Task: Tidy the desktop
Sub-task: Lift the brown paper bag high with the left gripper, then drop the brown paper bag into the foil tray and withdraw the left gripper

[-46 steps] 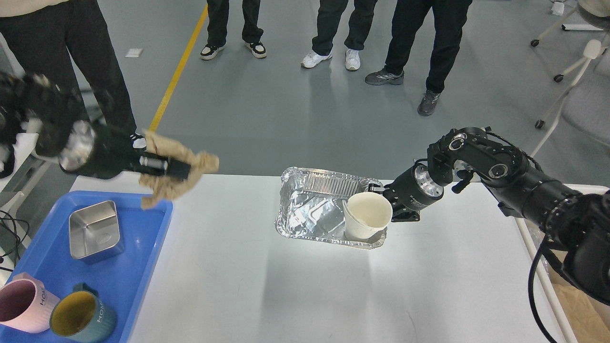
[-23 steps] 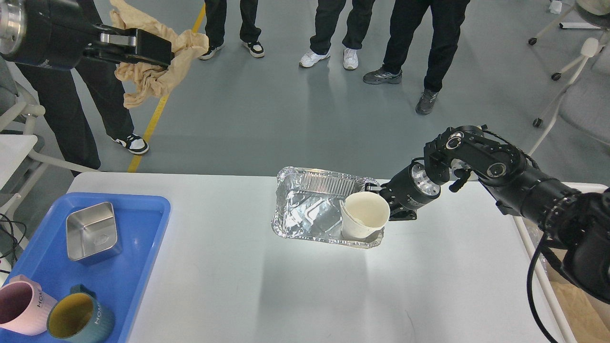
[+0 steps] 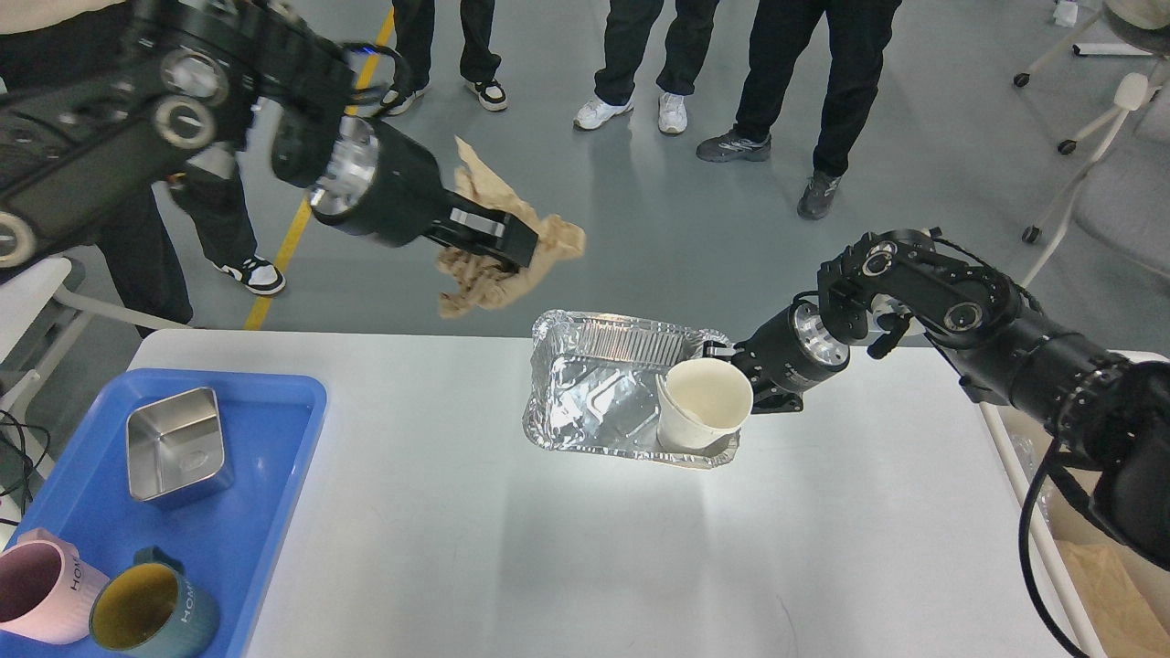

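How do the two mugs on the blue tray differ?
The pink mug is pale pink outside with a dark pink inside; the teal mug is dark teal outside with a mustard-yellow inside. The pink mug sits at the tray's left edge, cut off by the frame; the teal mug stands to its right, nearly whole in view. Both stand upright, side by side, look empty and carry raised lettering on the side.

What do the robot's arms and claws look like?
Both arms are chunky black tubes with round joints and shiny silver rings near the wrists. The left claw has flat black fingers with silver patches. The right claw is mostly hidden; a black cable hangs beside that arm.
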Tool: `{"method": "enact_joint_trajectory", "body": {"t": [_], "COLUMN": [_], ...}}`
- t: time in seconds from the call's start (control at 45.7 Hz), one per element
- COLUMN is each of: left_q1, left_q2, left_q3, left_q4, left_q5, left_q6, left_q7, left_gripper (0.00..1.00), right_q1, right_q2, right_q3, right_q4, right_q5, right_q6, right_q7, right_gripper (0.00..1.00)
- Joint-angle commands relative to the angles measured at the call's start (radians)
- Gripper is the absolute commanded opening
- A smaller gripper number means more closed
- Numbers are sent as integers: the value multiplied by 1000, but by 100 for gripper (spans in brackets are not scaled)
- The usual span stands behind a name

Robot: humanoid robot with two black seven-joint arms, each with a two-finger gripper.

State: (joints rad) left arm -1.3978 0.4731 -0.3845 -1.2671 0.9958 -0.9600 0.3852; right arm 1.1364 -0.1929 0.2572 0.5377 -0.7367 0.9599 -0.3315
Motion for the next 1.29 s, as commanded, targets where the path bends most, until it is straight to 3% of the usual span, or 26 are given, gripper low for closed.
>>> {"method": "enact_joint_trajectory", "body": {"t": [0.0,0.175,0.307,0.504,0.657,0.767,0.92,1.008,1.27], "left_q1": [14,46,72,106,108,108,106,106,106], "left_q2": [-209,-419,-473,-484,-487,-487,-485,-484,-481], "left_q3": [65,93,93,131,133,131,124,116,110], "left_q4": [173,368,437,449,453,454,454,454,454], "left_q5": [24,96,152,159,159,158,147,147,146], "left_q6": [35,76,118,191,222,241,245,245,244], "left_q7": [-11,-29,-54,-61,-61,-63,-66,-66,-66], "left_gripper": [5,5,6,10,27,66,91,96,97], "right_q1": [0,-1,-1,-14,-14,-14,-17,-17,-17], "right_q2": [-14,-19,-19,-17,-17,-19,-19,-19,-17], "right_q3": [1,1,2,2,1,1,1,1,1], "right_q4": [2,16,16,16,16,16,15,15,15], "right_q5": [0,0,0,0,0,0,0,0,0], "right_q6": [0,0,0,0,0,0,0,0,0], "right_q7": [0,0,0,0,0,0,2,2,0], "right_gripper": [0,0,0,0,0,0,0,0,0]}}
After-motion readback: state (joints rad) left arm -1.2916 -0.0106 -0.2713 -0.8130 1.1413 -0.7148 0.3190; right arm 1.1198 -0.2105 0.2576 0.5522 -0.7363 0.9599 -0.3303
